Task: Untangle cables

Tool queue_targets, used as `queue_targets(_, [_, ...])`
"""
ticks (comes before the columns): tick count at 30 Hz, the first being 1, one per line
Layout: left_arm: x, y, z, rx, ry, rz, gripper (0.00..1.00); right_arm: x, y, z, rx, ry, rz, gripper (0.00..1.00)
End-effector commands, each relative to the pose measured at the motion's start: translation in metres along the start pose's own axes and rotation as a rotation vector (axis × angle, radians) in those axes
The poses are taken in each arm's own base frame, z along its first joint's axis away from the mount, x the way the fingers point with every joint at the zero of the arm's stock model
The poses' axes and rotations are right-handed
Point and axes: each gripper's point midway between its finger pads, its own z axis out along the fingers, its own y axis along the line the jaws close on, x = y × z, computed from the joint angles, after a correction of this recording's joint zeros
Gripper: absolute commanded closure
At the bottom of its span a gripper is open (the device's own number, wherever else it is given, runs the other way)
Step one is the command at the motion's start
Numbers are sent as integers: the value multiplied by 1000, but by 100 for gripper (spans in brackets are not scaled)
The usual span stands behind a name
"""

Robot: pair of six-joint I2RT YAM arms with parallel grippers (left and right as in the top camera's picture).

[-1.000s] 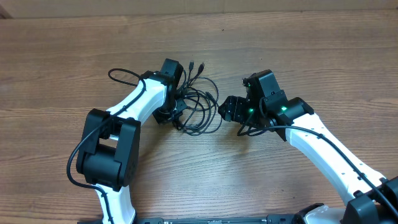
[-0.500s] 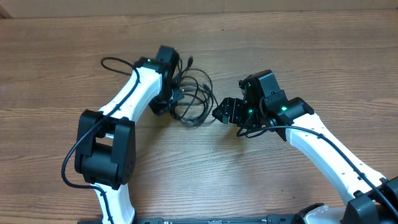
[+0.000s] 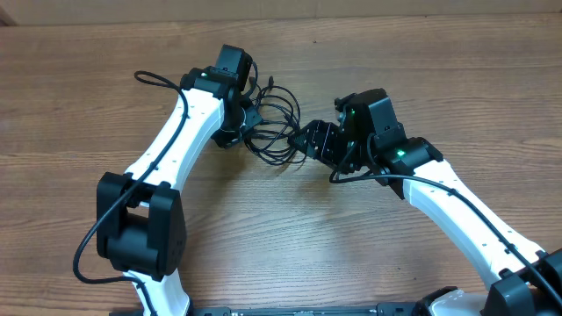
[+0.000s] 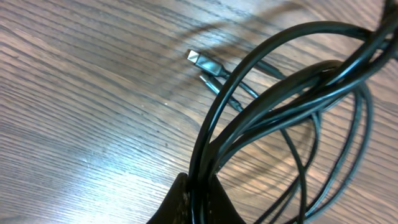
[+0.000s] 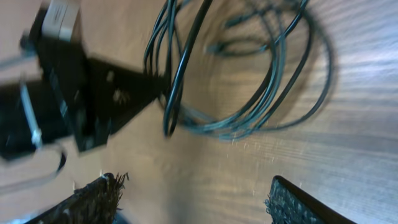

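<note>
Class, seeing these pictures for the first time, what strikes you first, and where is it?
A tangle of black cables in the middle of the wooden table, with the left gripper shut on its left edge. The right gripper faces it from the right, jaws open. A silver plug pokes out beside the loops.

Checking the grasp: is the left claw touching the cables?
Touching. Left wrist view shows the cables running straight into the left claw, pinched between its tips.
</note>
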Motion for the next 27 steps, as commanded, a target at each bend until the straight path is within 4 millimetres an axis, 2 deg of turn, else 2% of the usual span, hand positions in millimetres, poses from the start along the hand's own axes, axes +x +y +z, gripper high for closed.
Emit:
queue_targets(1, [2,-24,-33,120,-16,35,96,-24,-1,5,33,-108,43,25])
queue_targets(6, [5,-37,-46,181,-26,54,96,-36,-1,23,5,-127,28,27])
queue_targets(8, [5,-40,-50,195,-35,59,96,-35,-5,27,19,-121,30,29])
queue_targets(10, [3,-47,-55,231,-49,65,96,-25,-12,32,48,-87,41,31])
queue_targets(12, [0,-65,-66,333,-52,77,96,-9,-20,40,91,-34,48,32])
queue_targets(13, [-3,-75,-74,394,-54,85,96,3,-26,46,122,2,50,31])
queue_targets(17, [-12,-108,-114,609,-93,123,96,30,-39,60,200,75,17,31])
queue_targets(18, [-20,-116,-137,685,-130,112,96,41,-48,65,242,101,17,31])
queue_targets(21, [-31,-120,-172,756,-196,118,96,51,-62,69,299,135,31,34])
queue_targets(24, [-39,-119,-214,811,-274,135,96,50,-74,65,349,128,42,38])
queue_targets(27, [-40,-116,-237,831,-338,192,96,47,-72,61,337,131,19,38])
